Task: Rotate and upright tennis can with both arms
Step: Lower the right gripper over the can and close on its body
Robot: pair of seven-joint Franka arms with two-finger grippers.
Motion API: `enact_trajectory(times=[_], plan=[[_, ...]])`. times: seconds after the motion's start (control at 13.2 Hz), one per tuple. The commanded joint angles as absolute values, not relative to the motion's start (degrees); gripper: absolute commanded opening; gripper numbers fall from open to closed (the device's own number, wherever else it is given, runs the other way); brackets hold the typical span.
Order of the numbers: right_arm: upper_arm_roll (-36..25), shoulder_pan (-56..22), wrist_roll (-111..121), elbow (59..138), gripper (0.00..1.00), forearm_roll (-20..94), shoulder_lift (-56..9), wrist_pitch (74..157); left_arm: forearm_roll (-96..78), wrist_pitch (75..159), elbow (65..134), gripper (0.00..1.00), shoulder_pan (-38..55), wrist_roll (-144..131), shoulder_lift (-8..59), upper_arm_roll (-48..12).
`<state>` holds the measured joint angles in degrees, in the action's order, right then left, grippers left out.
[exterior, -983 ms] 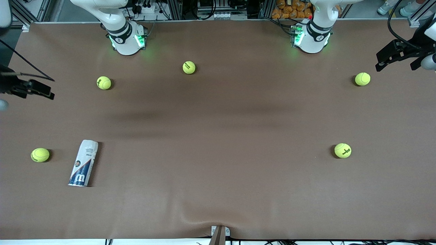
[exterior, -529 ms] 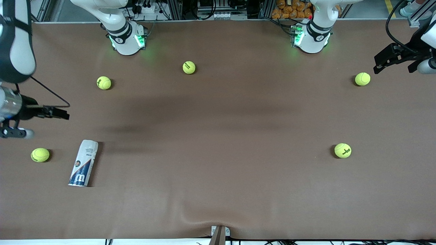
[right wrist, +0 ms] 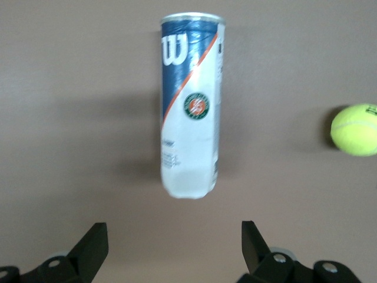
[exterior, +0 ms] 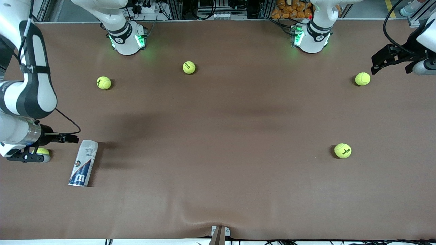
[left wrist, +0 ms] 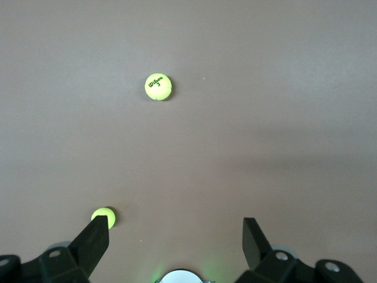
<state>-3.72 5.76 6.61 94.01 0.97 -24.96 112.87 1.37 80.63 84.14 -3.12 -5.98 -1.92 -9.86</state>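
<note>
The tennis can (exterior: 83,163) lies on its side on the brown table toward the right arm's end, its navy "W" end nearer the front camera. The right wrist view shows it whole (right wrist: 191,106). My right gripper (exterior: 65,138) is open and empty, over the table just off the can's white end, not touching it; in its wrist view (right wrist: 174,244) the can lies ahead of the spread fingers (right wrist: 94,242). My left gripper (exterior: 383,60) is open and empty (left wrist: 175,236), over the table at the left arm's end, away from the can.
Several yellow-green tennis balls (right wrist: 355,130) lie scattered: one (exterior: 104,82), one (exterior: 189,67), one (exterior: 362,79) by the left gripper, one (exterior: 342,150), and one (exterior: 42,151) partly hidden under the right wrist, beside the can. The table's front edge has a cloth wrinkle (exterior: 190,217).
The right arm has swung in from the table's edge and come down to the can's white end, now covering the ball beside it. The left gripper has shifted only slightly.
</note>
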Motion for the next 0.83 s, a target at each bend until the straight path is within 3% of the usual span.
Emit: enact_trajectory(times=[0.0, 0.76], plan=[[-3.16, 6.86, 8.53, 92.20, 1.00, 0.79, -28.03, 114.86, 0.62, 80.51, 83.32, 1.00, -2.90, -6.42, -0.88, -9.93], [-2.99, 8.17, 11.07, 92.11, 1.00, 0.88, -36.20, 128.39, 0.62, 81.21, 83.50, 1.00, -3.16, -6.42, 0.09, -9.93]])
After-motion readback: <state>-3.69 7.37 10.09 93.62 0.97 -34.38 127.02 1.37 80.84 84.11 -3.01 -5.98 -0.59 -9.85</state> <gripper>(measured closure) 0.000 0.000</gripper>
